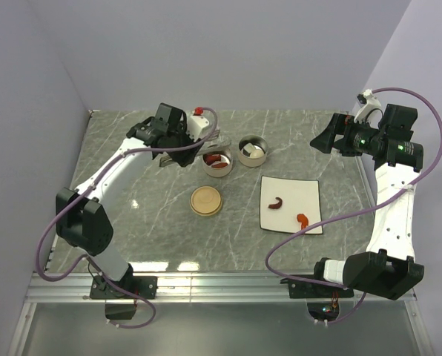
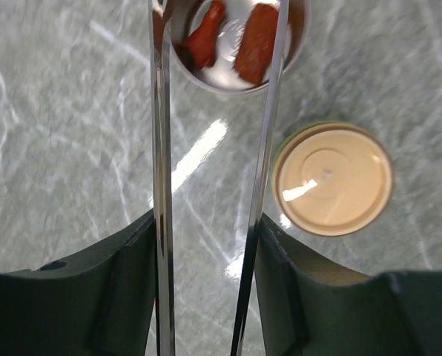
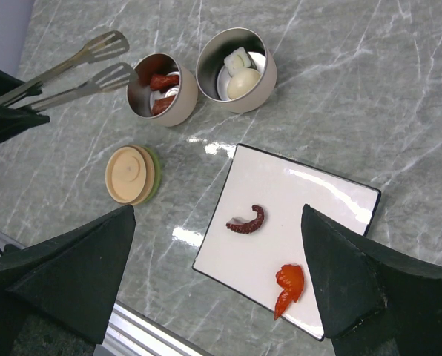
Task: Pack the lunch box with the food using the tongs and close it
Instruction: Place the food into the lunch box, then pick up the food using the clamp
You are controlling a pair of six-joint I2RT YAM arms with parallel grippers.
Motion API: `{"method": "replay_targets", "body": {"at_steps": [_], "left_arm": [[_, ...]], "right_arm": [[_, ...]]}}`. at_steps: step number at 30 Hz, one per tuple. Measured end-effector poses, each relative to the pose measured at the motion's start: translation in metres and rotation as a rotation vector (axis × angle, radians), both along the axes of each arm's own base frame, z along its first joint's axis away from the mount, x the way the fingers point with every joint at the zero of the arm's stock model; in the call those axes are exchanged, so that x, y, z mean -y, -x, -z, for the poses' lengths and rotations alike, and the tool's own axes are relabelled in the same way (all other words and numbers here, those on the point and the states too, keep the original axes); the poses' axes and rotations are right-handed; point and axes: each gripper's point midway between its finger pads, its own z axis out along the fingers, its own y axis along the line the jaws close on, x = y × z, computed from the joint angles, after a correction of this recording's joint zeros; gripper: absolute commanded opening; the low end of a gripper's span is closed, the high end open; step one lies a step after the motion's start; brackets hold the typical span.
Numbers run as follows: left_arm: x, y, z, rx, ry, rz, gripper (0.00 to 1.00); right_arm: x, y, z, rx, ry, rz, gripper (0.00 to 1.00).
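Observation:
My left gripper (image 1: 185,147) is half open on the tongs (image 2: 162,148), one finger pressing on each silver arm, and the arms stand apart. The tong tips (image 3: 106,59) hover beside the left lunch box tin (image 1: 217,162), which holds a brown sausage (image 2: 254,44) and a red piece (image 2: 206,37). The right tin (image 3: 236,70) holds a white egg (image 3: 242,83) and a white-and-dark piece (image 3: 237,58). A dark red curved bit (image 3: 247,221) and an orange-red bit (image 3: 288,285) lie on the white plate (image 1: 291,185). My right gripper (image 3: 217,211) hangs open, high above the plate.
The tan round lid (image 1: 206,200) with a green rim lies flat on the marble table, in front of the left tin and left of the plate. Purple-grey walls close in the table at the left, back and right. A metal rail runs along the near edge.

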Motion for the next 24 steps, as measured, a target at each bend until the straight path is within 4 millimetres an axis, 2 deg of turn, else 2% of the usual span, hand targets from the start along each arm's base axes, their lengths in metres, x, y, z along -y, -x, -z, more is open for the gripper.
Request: {"method": "replay_targets", "body": {"at_steps": [2, 5, 10, 13, 15, 24], "left_arm": [[0.009, 0.005, -0.006, -0.002, 0.036, 0.043, 0.53], [0.028, 0.025, -0.014, -0.011, 0.073, 0.136, 0.53], [0.076, 0.073, -0.012, -0.027, 0.084, 0.331, 0.53], [0.103, 0.102, 0.002, -0.069, 0.070, 0.443, 0.53], [0.116, 0.114, 0.013, -0.098, 0.056, 0.491, 0.53], [0.141, 0.133, 0.074, -0.215, -0.045, 0.564, 0.53]], "right_arm": [[0.000, 0.000, 0.000, 0.000, 0.000, 0.000, 1.00], [0.000, 0.000, 0.000, 0.000, 0.000, 0.000, 1.00], [0.000, 0.000, 0.000, 0.000, 0.000, 0.000, 1.00], [0.000, 0.000, 0.000, 0.000, 0.000, 0.000, 1.00], [0.000, 0.000, 0.000, -0.001, 0.000, 0.000, 1.00], [0.000, 0.000, 0.000, -0.001, 0.000, 0.000, 1.00]]}}
